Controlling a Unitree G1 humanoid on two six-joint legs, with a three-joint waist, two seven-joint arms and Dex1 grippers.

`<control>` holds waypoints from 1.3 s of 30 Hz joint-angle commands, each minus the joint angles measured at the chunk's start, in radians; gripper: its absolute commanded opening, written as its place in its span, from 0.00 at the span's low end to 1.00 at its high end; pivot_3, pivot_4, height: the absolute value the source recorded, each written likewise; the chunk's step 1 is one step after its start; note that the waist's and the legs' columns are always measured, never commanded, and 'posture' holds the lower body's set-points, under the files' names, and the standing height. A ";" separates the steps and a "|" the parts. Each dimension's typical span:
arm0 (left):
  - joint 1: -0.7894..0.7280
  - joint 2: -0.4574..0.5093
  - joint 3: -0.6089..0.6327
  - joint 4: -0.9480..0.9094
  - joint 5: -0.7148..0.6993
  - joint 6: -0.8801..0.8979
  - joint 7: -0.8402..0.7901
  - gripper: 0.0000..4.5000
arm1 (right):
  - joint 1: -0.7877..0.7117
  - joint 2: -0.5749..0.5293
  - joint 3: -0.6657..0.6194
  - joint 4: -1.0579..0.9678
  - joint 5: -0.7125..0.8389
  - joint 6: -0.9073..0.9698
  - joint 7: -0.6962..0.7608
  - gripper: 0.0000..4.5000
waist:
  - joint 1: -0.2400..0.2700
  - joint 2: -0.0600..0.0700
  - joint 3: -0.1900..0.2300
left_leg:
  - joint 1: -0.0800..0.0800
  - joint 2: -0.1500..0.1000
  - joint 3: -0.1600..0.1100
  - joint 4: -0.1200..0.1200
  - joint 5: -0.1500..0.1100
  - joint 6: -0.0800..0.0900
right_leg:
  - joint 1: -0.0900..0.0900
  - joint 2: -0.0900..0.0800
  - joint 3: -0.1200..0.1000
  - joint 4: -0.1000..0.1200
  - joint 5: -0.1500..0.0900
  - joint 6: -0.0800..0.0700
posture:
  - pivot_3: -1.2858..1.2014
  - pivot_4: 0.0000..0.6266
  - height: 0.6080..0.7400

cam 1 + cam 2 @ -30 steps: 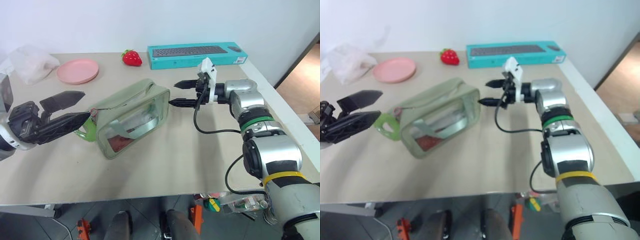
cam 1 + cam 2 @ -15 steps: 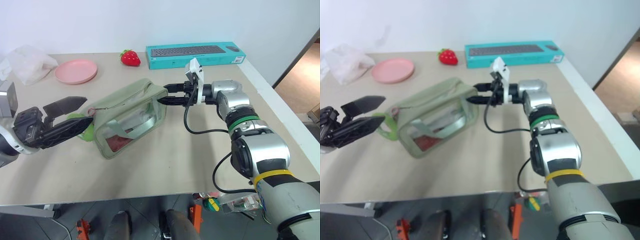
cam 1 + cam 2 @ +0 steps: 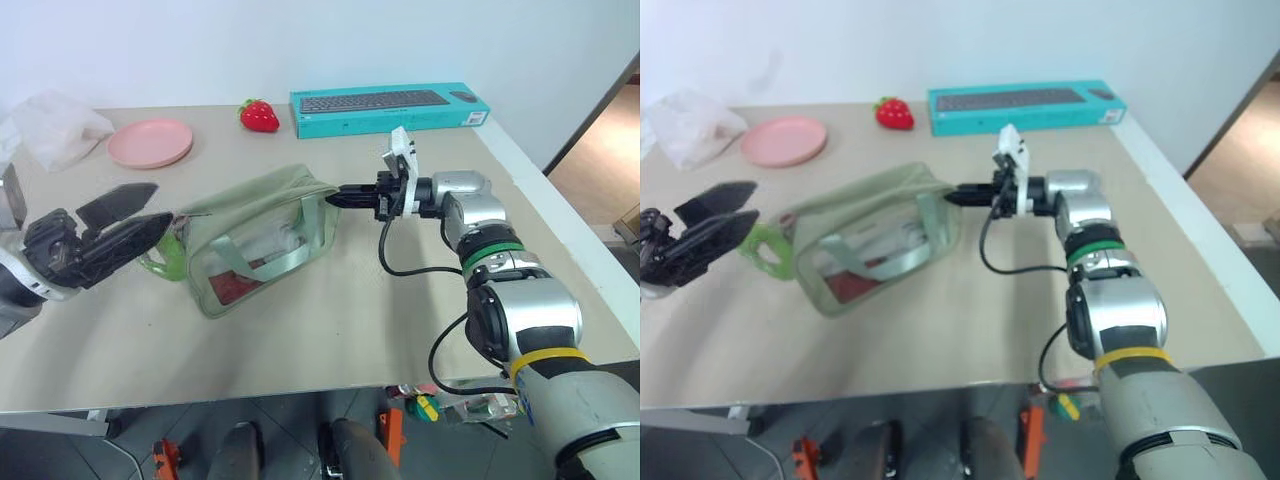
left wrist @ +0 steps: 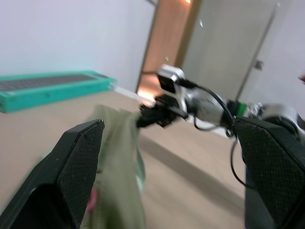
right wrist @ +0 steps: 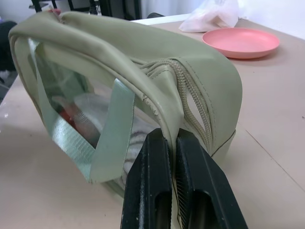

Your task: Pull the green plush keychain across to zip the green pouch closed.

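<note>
Right gripper [image 5: 176, 143]: jaws now shut, having closed from wide apart a second ago; clamped on the end seam of the pouch [image 3: 262, 236] at its zipper end, holding it only briefly. Left gripper [image 3: 140, 228]: jaws spread wide, unchanged, holding nothing; poised just beside the keychain [image 3: 165, 262], which hangs at the pouch's opposite end, toward the desk's left edge. Zipper not yet drawn. Beyond, near the far edge: strawberry [image 3: 259, 115], pink plate [image 3: 150, 142], keyboard box [image 3: 388, 107]
</note>
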 commanded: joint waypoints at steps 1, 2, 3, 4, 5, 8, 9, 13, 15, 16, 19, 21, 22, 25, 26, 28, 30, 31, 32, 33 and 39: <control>-0.001 -0.010 0.053 0.006 -0.022 -0.023 0.021 1.00 | 0.052 -0.052 -0.017 -0.126 0.021 0.007 0.007 0.00 | 0.001 0.000 0.000 | 0.000 0.000 0.001 0.001 0.000 0.000 | 0.000 0.000 0.001 0.000 0.001 0.001 | 0.52 0.24 1.00; 0.002 -0.013 0.053 0.008 -0.021 -0.024 0.021 1.00 | 0.070 -0.064 -0.021 -0.176 0.033 0.017 0.009 0.00 | 0.004 0.000 0.000 | 0.000 0.000 0.001 0.001 0.000 0.000 | 0.000 0.000 0.001 0.000 0.001 0.001 | 0.52 0.24 1.00; 0.006 -0.015 0.051 0.009 -0.019 -0.025 0.020 1.00 | 0.089 -0.073 -0.023 -0.228 0.043 0.030 0.008 0.00 | 0.006 0.000 0.000 | 0.000 0.000 0.001 0.001 0.000 0.000 | 0.000 0.000 0.001 0.000 0.001 0.001 | 0.52 0.24 1.00; 0.008 -0.017 0.049 0.011 -0.016 -0.025 0.020 1.00 | 0.116 -0.083 -0.024 -0.302 0.056 0.055 0.004 0.00 | 0.010 0.000 0.000 | 0.000 0.000 0.001 0.001 0.000 0.000 | 0.000 -0.001 0.002 0.000 0.001 0.002 | 0.52 0.24 1.00; 0.010 -0.019 0.046 0.013 -0.015 -0.026 0.021 1.00 | 0.144 -0.094 -0.019 -0.378 0.062 0.075 -0.006 0.00 | 0.010 0.000 0.000 | -0.001 -0.001 0.002 0.001 0.000 0.000 | 0.000 -0.001 0.002 0.000 0.001 0.002 | 0.52 0.24 1.00; 0.017 -0.023 0.034 0.019 -0.004 -0.025 0.020 1.00 | 0.236 -0.128 0.013 -0.646 0.048 0.174 -0.085 0.00 | 0.010 0.000 0.000 | -0.001 -0.001 0.005 0.002 0.000 0.000 | -0.002 -0.001 0.004 0.000 0.002 0.003 | 0.52 0.24 1.00; 0.019 -0.024 0.029 0.020 0.002 -0.025 0.018 1.00 | 0.267 -0.140 0.021 -0.740 0.056 0.225 -0.102 0.00 | 0.010 0.000 0.000 | -0.001 -0.001 0.006 0.001 0.000 0.000 | -0.002 -0.001 0.005 0.000 0.002 0.004 | 0.52 0.24 1.00; 0.020 -0.028 0.019 0.024 0.009 -0.025 0.014 1.00 | 0.380 -0.171 0.046 -1.079 0.088 0.456 -0.194 0.00 | 0.008 0.000 0.000 | -0.001 0.000 0.009 0.001 0.000 0.000 | -0.004 0.000 0.007 0.001 0.002 0.004 | 0.52 0.24 1.00; 0.019 -0.028 0.016 0.025 0.010 -0.025 0.013 1.00 | 0.427 -0.183 0.059 -1.186 0.103 0.541 -0.221 0.00 | 0.006 0.000 0.000 | -0.001 0.001 0.009 0.001 0.000 0.000 | -0.004 0.000 0.007 0.001 0.002 0.003 | 0.52 0.24 1.00; 0.018 -0.028 0.014 0.026 0.010 -0.024 0.013 1.00 | 0.459 -0.192 0.072 -1.242 0.104 0.574 -0.233 0.00 | 0.006 -0.001 0.000 | 0.000 0.002 0.010 0.001 0.000 0.000 | -0.005 0.001 0.007 0.001 0.002 0.003 | 0.52 0.24 1.00; 0.016 -0.028 0.011 0.029 0.012 -0.024 0.010 1.00 | 0.516 -0.214 0.099 -1.355 0.111 0.650 -0.273 0.00 | 0.003 -0.002 -0.001 | 0.001 0.004 0.011 0.001 0.000 0.000 | -0.005 0.003 0.008 0.001 0.003 0.001 | 0.52 0.24 1.00; 0.017 -0.029 0.007 0.026 0.014 -0.023 0.008 1.00 | 0.533 -0.209 0.098 -1.380 0.128 0.696 -0.306 0.00 | -0.005 -0.002 -0.001 | 0.002 0.006 0.013 0.001 0.000 0.000 | -0.005 0.004 0.009 0.001 0.004 0.000 | 0.52 0.24 1.00; 0.017 -0.029 0.005 0.025 0.014 -0.023 0.008 1.00 | 0.539 -0.208 0.099 -1.386 0.133 0.709 -0.318 0.00 | -0.006 -0.002 -0.001 | 0.002 0.006 0.014 0.001 0.000 0.000 | -0.005 0.005 0.009 0.001 0.005 -0.001 | 0.52 0.24 1.00; 0.021 -0.030 0.003 0.020 0.012 -0.020 0.010 1.00 | 0.559 -0.194 0.102 -1.351 0.130 0.738 -0.377 0.00 | -0.012 -0.004 -0.002 | 0.003 0.008 0.015 0.001 0.000 0.000 | -0.005 0.007 0.010 0.001 0.006 -0.002 | 0.52 0.24 1.00; 0.022 -0.029 0.003 0.018 0.011 -0.019 0.010 1.00 | 0.559 -0.192 0.102 -1.341 0.129 0.738 -0.391 0.00 | -0.013 -0.004 -0.003 | 0.004 0.008 0.015 0.001 0.000 0.000 | -0.005 0.007 0.011 0.001 0.006 -0.003 | 0.52 0.24 1.00; 0.023 -0.030 0.001 0.017 0.012 -0.018 0.010 1.00 | 0.545 -0.188 0.089 -1.315 0.140 0.736 -0.412 0.24 | -0.014 -0.005 -0.003 | 0.004 0.009 0.015 0.001 0.000 0.000 | -0.005 0.008 0.011 0.001 0.006 -0.003 | 0.52 0.24 1.00; 0.024 -0.030 -0.001 0.016 0.012 -0.019 0.011 1.00 | 0.519 -0.186 0.065 -1.279 0.153 0.731 -0.430 0.40 | -0.014 -0.005 -0.003 | 0.004 0.009 0.016 0.001 0.000 0.000 | -0.006 0.008 0.011 0.001 0.006 -0.003 | 0.52 0.24 1.00; 0.024 -0.031 -0.001 0.016 0.013 -0.019 0.011 1.00 | 0.506 -0.187 0.052 -1.261 0.163 0.727 -0.434 0.45 | -0.014 -0.005 -0.003 | 0.003 0.009 0.016 0.001 0.000 0.000 | -0.006 0.008 0.011 0.001 0.006 -0.003 | 0.52 0.24 1.00; 0.023 -0.031 -0.003 0.017 0.013 -0.019 0.012 1.00 | 0.495 -0.190 0.042 -1.245 0.170 0.722 -0.437 0.54 | -0.014 -0.005 -0.003 | 0.003 0.009 0.016 0.001 0.000 0.000 | -0.006 0.008 0.012 0.001 0.006 -0.003 | 0.52 0.24 1.00; 0.022 -0.032 -0.004 0.017 0.013 -0.019 0.012 1.00 | 0.484 -0.194 0.031 -1.226 0.178 0.719 -0.439 0.63 | -0.014 -0.005 -0.003 | 0.002 0.009 0.017 0.001 0.000 0.000 | -0.007 0.008 0.012 0.001 0.006 -0.003 | 0.52 0.24 1.00; 0.024 -0.037 -0.008 0.013 0.013 -0.018 0.011 1.00 | 0.449 -0.223 -0.019 -1.144 0.223 0.701 -0.427 1.00 | -0.014 -0.006 -0.003 | 0.001 0.008 0.018 0.001 0.000 0.000 | -0.007 0.008 0.013 0.000 0.006 -0.001 | 0.52 0.24 1.00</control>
